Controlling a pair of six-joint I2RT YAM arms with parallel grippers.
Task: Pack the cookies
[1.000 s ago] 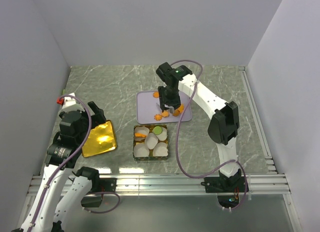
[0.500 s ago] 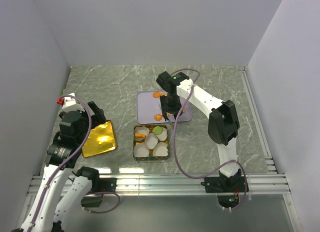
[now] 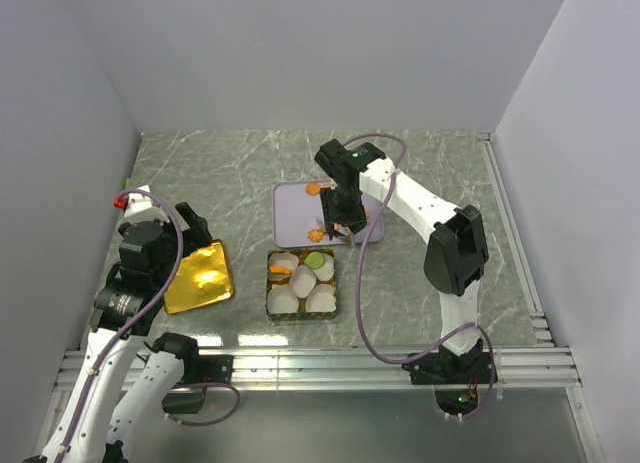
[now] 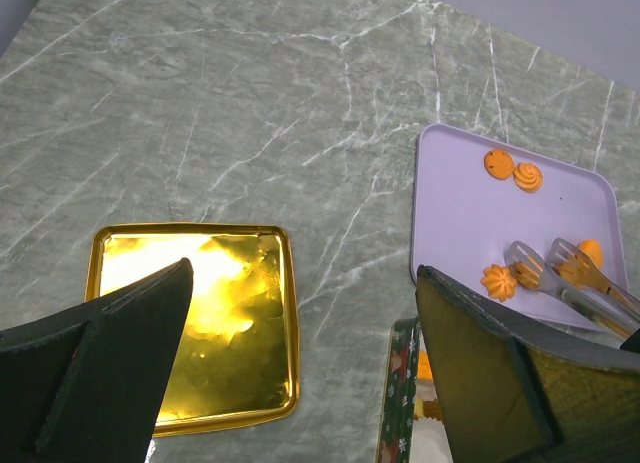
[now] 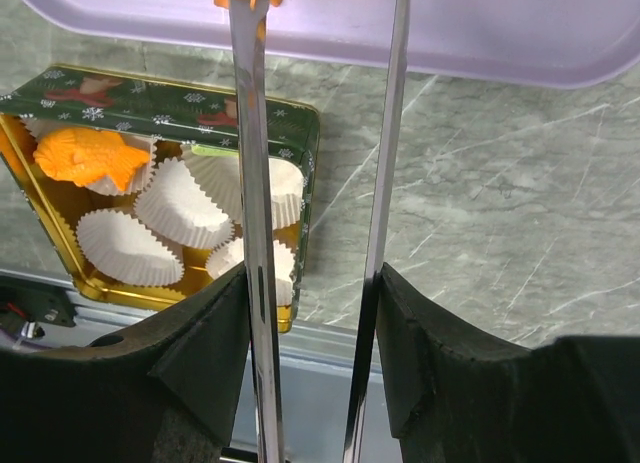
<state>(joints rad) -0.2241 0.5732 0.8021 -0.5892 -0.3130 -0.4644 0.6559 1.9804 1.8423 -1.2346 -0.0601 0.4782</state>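
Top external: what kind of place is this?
Likely a lab robot test cell: plain pale walls boxing in a marble-look table, with an aluminium mounting rail along its near edge.

You have open table (image 3: 200,173) behind the gold lid (image 3: 198,276) and to the right of the tin (image 5: 150,101); the right gripper (image 3: 340,215) and its tongs (image 5: 250,183) hang over the near edge of the tray (image 3: 292,211), blocking the narrow gap between tray and tin; white paper cups (image 5: 175,208) fill most of the tin.

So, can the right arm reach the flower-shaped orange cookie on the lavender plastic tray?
Probably yes: the metal tongs in the right gripper hang, tips apart, right beside the flower-shaped orange cookie, with nothing on the lavender tray between.
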